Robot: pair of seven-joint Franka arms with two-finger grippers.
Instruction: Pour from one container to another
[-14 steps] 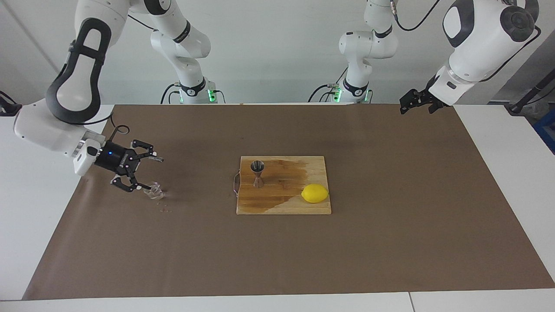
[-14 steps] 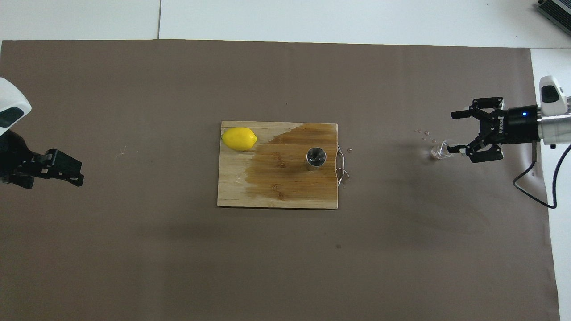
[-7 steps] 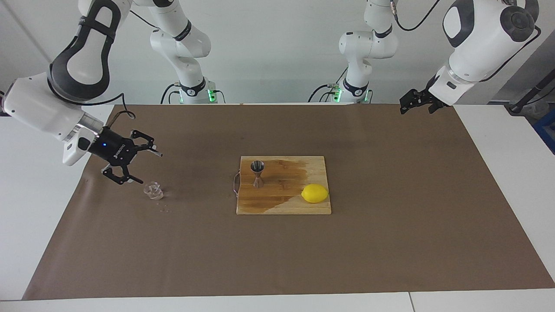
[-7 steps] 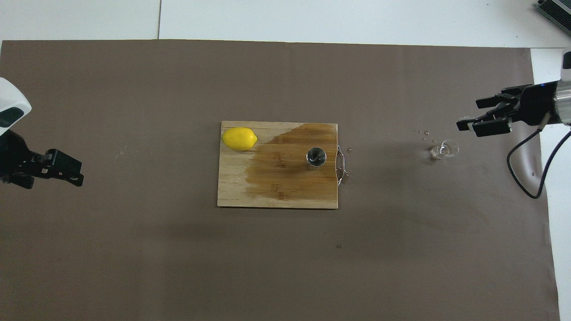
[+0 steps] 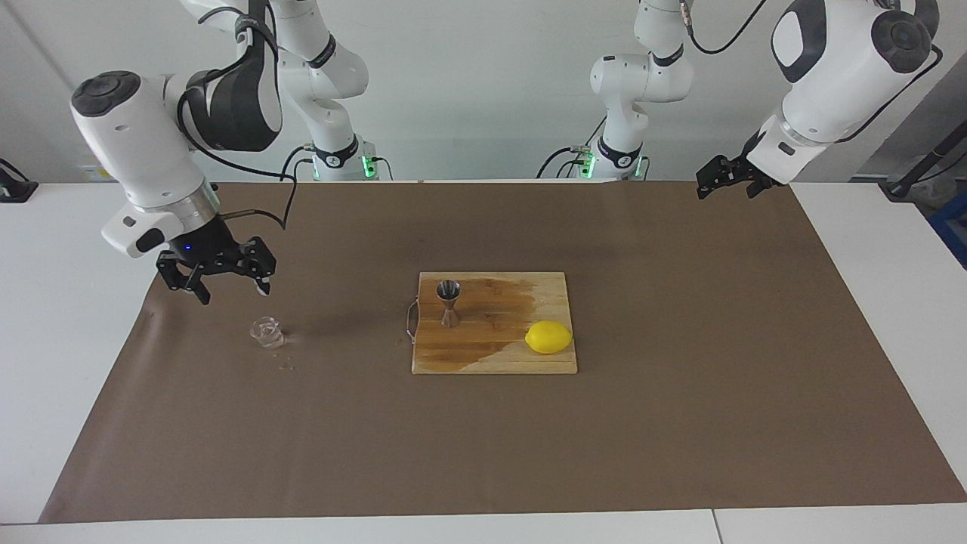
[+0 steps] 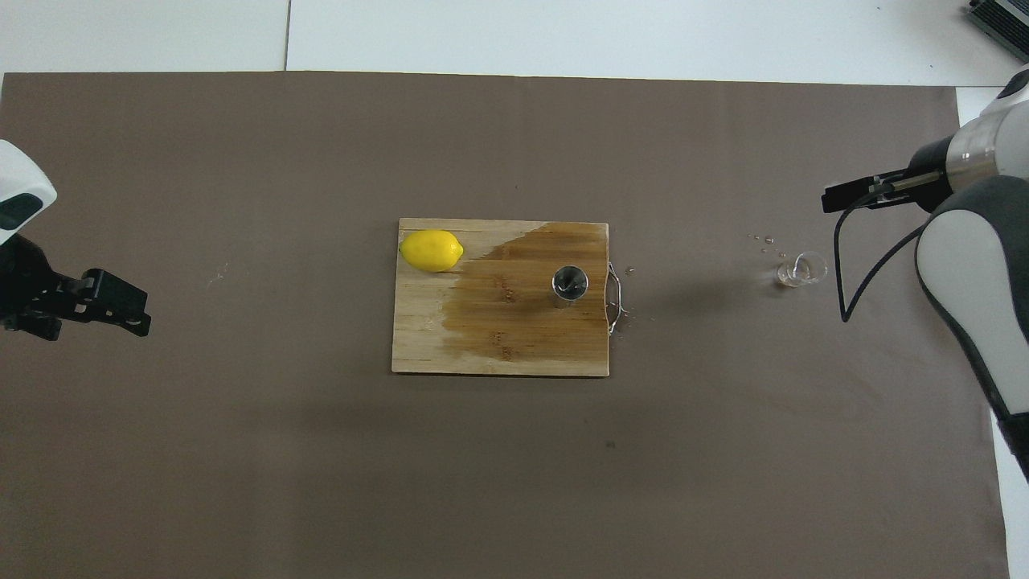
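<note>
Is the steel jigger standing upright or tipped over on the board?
Upright. The jigger stands on its lower cone on the wet cutting board, open mouth facing up; the overhead view shows its round rim. Nothing touches it.

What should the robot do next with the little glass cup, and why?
Probably nothing more with it: the right hand is open and lifted clear of the glass cup, which stands alone on the brown cover. The jigger stands on the wet cutting board. So the pouring looks finished, and the best small move is to pull that arm back to rest.
</note>
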